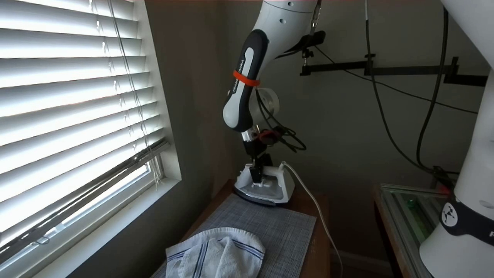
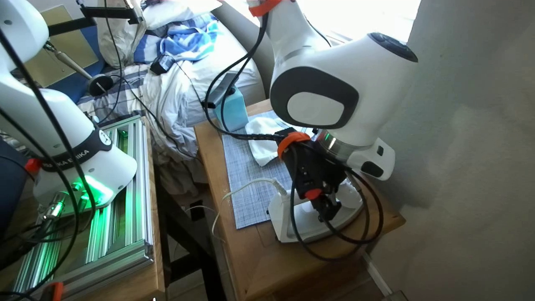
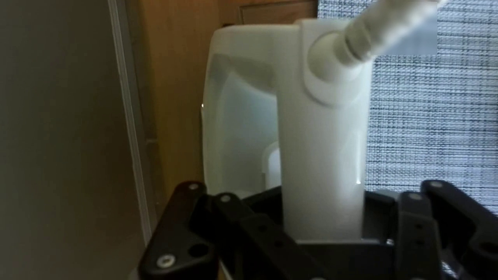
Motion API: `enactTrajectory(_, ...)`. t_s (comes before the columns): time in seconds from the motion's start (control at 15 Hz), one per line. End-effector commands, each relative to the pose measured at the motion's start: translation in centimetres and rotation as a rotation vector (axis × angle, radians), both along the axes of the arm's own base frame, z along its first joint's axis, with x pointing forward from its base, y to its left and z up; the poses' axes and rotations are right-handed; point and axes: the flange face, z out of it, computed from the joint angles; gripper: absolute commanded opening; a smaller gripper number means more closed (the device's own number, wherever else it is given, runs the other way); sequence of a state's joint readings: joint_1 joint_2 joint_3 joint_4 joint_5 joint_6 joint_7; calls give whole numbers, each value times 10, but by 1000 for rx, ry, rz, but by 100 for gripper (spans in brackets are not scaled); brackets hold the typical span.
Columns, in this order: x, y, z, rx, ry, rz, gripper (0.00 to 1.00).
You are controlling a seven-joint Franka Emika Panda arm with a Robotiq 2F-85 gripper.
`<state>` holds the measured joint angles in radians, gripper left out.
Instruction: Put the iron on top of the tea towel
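The white and grey iron point(image 1: 286, 187) sits at the far end of the small wooden table, by the edge of a grey placemat; it also shows in an exterior view point(image 2: 282, 219) and the wrist view point(image 3: 325, 128). My gripper point(image 1: 259, 175) reaches down onto the iron's handle from above. In the wrist view its black fingers point(image 3: 323, 206) touch both sides of the handle, shut on it. The iron is not lifted at all. The white tea towel with blue stripes point(image 1: 220, 253) lies crumpled on the placemat, apart from the iron, partly hidden by the arm in an exterior view point(image 2: 263, 152).
The woven placemat point(image 1: 287, 227) covers much of the wooden table point(image 2: 267, 267). The iron's white cord point(image 1: 314, 202) hangs over the table's side. A light blue box point(image 2: 234, 109) stands beyond the towel. A window with blinds point(image 1: 69, 96) and walls border the table.
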<state>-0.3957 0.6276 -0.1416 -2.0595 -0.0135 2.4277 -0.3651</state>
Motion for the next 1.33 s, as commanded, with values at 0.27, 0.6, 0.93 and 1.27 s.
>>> enactTrajectory(0.27,-27,27,51,32,-60,196,0)
enactTrajectory(0.6,-49,39,71,100,-98,438,0)
enactTrajectory(0.93,-56,64,92,171,-144,634,0)
enactTrajectory(1.27,-50,106,115,241,-203,713,0)
